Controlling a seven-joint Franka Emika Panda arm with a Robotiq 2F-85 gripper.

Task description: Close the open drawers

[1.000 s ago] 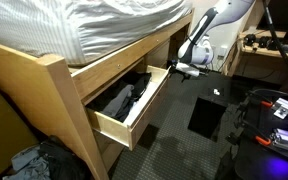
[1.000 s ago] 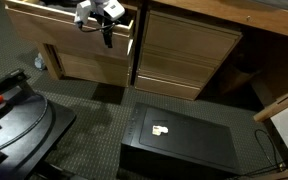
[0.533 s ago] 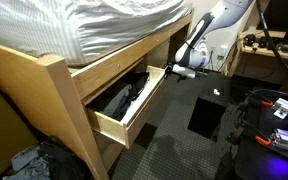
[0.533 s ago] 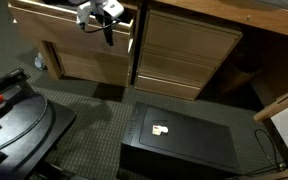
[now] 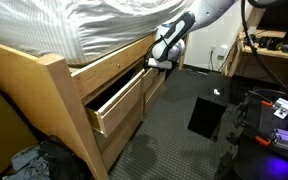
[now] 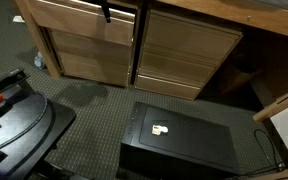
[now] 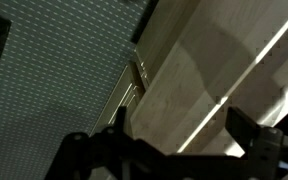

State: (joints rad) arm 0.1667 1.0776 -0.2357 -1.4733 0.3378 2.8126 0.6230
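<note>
We press our gripper (image 5: 156,60), fingers wide and probably empty, flat on the top drawer (image 5: 119,98); push straight till it shuts.

in an exterior view the gripper (image 6: 106,11) was cut off by the top edge, and only a dark tip showed. in an exterior view the gripper (image 5: 162,57) was small and blurred at the far corner of the upper drawer (image 5: 119,100), so its jaws could not be made out. the drawer's inside lay in shadow, its contents hidden. in the wrist view the fingers (image 7: 89,155) were dark, unfocused shapes, well apart and cropped by the bottom edge. the label (image 6: 160,129) on the black box (image 6: 189,145) was too small to read.
</note>
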